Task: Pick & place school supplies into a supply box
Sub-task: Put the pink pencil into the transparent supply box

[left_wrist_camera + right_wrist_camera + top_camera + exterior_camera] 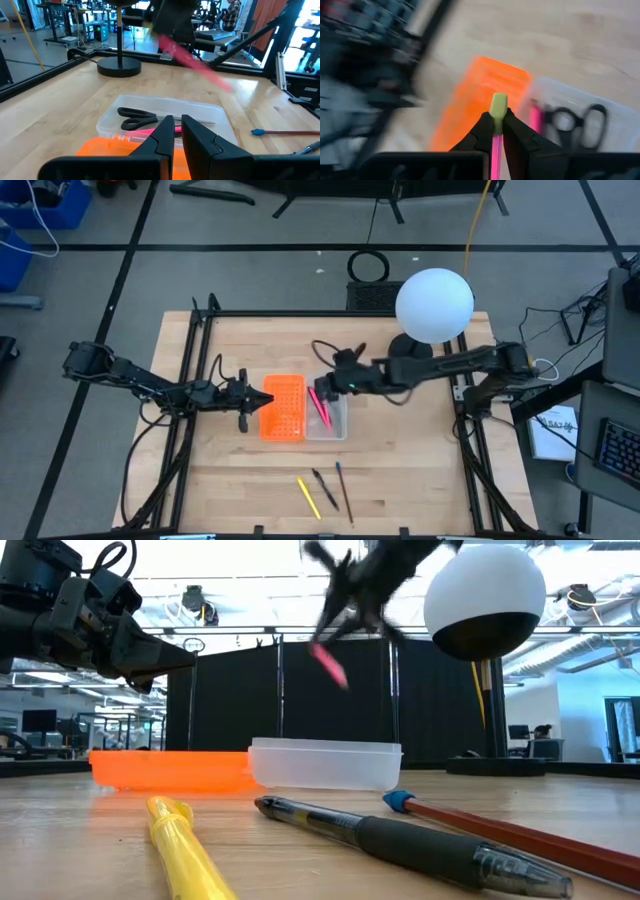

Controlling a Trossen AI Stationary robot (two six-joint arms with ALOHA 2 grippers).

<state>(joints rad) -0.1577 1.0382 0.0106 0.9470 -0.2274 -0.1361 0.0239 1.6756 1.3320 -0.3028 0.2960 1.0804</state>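
Right end effector [493, 131] pinches a pink pencil [496, 150] above the clear tray [338, 427].

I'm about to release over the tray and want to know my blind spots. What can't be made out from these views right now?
- Pink pencil in the right pincer: motion-blurred in the low and left wrist views, so its tilt is unclear.
- Clear tray: the low view shows only its wall; contents hidden.
- Scissors: blades partly hidden behind the left pincer.
- Red pencil: cut off by the low view's edge.
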